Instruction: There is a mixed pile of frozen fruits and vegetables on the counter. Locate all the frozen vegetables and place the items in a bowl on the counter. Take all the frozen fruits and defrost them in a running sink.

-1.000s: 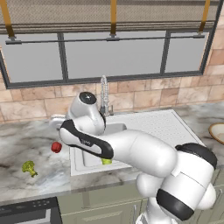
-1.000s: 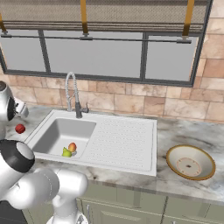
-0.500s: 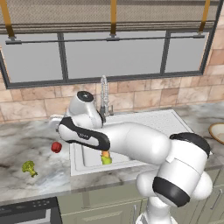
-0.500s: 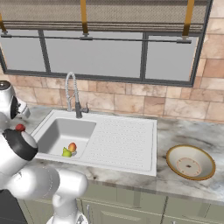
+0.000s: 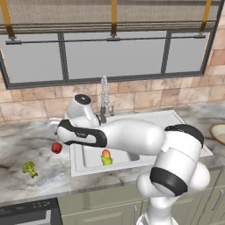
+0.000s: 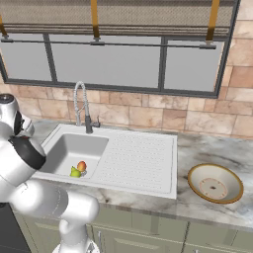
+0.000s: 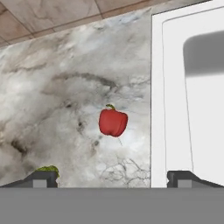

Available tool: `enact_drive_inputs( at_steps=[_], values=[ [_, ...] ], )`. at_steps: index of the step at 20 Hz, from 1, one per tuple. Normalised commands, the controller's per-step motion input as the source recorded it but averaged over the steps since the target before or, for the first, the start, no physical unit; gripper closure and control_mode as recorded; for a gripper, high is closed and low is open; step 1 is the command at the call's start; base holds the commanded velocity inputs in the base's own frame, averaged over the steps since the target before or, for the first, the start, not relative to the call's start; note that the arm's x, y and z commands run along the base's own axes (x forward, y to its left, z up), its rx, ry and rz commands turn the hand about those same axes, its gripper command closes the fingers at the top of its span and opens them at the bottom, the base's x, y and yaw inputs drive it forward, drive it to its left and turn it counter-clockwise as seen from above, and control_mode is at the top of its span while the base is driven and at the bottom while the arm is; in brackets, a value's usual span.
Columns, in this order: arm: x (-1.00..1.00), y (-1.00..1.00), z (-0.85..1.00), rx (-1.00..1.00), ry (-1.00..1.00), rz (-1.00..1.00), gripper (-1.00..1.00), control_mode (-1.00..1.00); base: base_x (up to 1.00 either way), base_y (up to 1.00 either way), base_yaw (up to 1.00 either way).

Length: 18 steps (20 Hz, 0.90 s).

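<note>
My gripper [image 7: 113, 179] is open and empty, hovering over the marble counter [image 7: 65, 87] left of the sink [image 7: 175, 109]. The small red vegetable [image 7: 113, 122] lies on the counter straight ahead between the fingertip lines, apart from both fingertips [image 7: 41, 178]. It also shows just below my hand [image 5: 56, 148]. The green broccoli [image 5: 29, 168] lies further left near the counter's front; its top edge peeks by my left fingertip [image 7: 47, 169]. Both fruits rest in the sink basin: the orange-red fruit [image 5: 106, 153] and the yellow-green fruit [image 5: 107, 161] touch each other. The tan bowl [image 6: 215, 183] stands empty far right.
A tall chrome spring faucet [image 5: 104, 94] rises behind the basin. The ribbed drainboard [image 6: 138, 158] lies between basin and bowl. My white arm [image 5: 132, 136] stretches across the sink. A tiled wall and window stand behind the counter. A dark appliance top [image 5: 26, 211] sits lower left.
The arm has risen slightly at the elbow and stretched across the sink, with the hand shifting slightly left near the red piece. The jaws have stayed open; no object has moved.
</note>
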Motion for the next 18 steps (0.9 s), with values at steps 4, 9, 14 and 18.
enact_drive_inputs(
  at_steps=[4,9,14,18],
  values=[
    [0.04,0.12,-0.20,-0.01,0.00,0.00,-1.00,-1.00,0.00,0.00,0.00],
    [0.01,0.10,-0.18,-0.02,0.00,0.00,-1.00,-1.00,0.00,0.00,0.00],
    [0.03,0.06,-0.17,-0.01,0.00,0.00,-1.00,-1.00,0.00,0.00,0.00],
    [0.08,0.01,-0.17,0.00,0.00,0.00,-1.00,-1.00,0.00,0.00,0.00]
  ],
)
